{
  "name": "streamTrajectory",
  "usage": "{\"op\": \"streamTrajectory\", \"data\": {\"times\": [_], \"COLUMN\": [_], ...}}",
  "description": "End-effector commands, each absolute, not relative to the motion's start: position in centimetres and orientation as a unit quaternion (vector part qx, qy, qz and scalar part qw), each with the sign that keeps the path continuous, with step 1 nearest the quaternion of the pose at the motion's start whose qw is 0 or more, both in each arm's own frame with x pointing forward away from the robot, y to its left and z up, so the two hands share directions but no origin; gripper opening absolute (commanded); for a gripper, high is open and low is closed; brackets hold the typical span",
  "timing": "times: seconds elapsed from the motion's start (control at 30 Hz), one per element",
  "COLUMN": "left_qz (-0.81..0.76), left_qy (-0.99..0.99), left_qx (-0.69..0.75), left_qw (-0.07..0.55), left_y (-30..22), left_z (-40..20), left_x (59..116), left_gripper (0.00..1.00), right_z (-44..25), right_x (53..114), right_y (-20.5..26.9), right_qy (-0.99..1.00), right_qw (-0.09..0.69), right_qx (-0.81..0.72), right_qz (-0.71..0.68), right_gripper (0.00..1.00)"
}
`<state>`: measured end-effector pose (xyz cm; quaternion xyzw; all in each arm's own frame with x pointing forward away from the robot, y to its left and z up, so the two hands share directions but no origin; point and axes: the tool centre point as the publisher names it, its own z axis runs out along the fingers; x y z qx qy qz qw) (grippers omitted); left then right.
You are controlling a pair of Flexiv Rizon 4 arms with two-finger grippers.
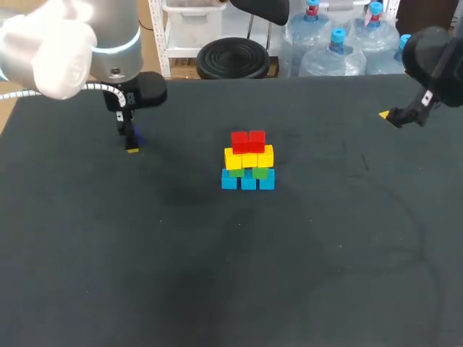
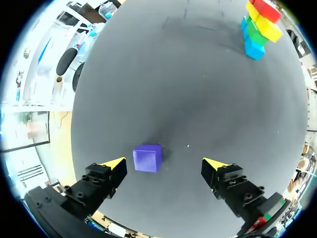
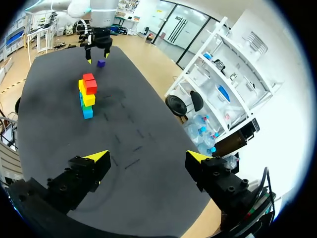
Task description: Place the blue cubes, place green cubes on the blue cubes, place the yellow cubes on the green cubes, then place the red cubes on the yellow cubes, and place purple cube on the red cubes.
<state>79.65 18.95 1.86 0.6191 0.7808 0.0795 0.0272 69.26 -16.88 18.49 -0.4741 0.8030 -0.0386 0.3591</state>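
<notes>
A stack stands mid-table: blue cubes (image 1: 248,181) at the bottom, green cubes (image 1: 259,172) on them, then yellow cubes (image 1: 249,157), with red cubes (image 1: 248,140) on top. The stack (image 2: 260,25) shows far ahead of the left gripper. A purple cube (image 2: 147,158) lies on the dark table between the open fingers of my left gripper (image 2: 168,166), nearer one finger, touching neither. In the head view that gripper (image 1: 131,144) hangs low at the back left and mostly hides the purple cube (image 1: 138,137). My right gripper (image 1: 389,116) stands open and empty at the back right, far from the stack (image 3: 87,96).
The black table (image 1: 231,275) holds only the stack and the purple cube. Its back edge runs just behind both grippers. From the right wrist view the left arm's gripper (image 3: 96,47) shows beyond the stack, over the purple cube (image 3: 101,63).
</notes>
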Motion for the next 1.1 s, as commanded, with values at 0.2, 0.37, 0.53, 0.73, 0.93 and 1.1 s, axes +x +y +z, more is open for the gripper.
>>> {"op": "streamTrajectory", "data": {"times": [0.2, 0.37, 0.53, 0.73, 0.93, 1.1], "left_qz": [0.078, 0.082, 0.084, 0.089, 0.090, 0.090], "left_qy": [0.778, 0.781, 0.785, 0.788, 0.788, 0.786], "left_qx": [0.624, 0.620, 0.614, 0.609, 0.608, 0.611], "left_qw": [0.005, -0.003, -0.006, -0.006, -0.009, -0.009], "left_y": [18.9, 19.0, 19.3, 19.7, 19.9, 19.9], "left_z": [0.6, -0.1, -0.3, -0.2, -0.2, -0.2], "left_x": [81.2, 81.7, 82.2, 82.6, 82.7, 82.6], "left_gripper": [1.00, 1.00, 1.00, 0.93, 0.35, 0.05], "right_z": [18.3, 18.3, 18.3, 18.3, 18.3, 18.3], "right_x": [69.0, 69.0, 69.0, 69.0, 69.0, 69.0], "right_y": [-16.8, -16.8, -16.8, -16.8, -16.8, -16.8], "right_qy": [0.802, 0.802, 0.802, 0.802, 0.802, 0.802], "right_qw": [0.365, 0.365, 0.365, 0.365, 0.365, 0.365], "right_qx": [-0.471, -0.471, -0.471, -0.471, -0.471, -0.471], "right_qz": [-0.042, -0.042, -0.042, -0.042, -0.042, -0.042], "right_gripper": [1.00, 1.00, 1.00, 1.00, 1.00, 1.00]}}
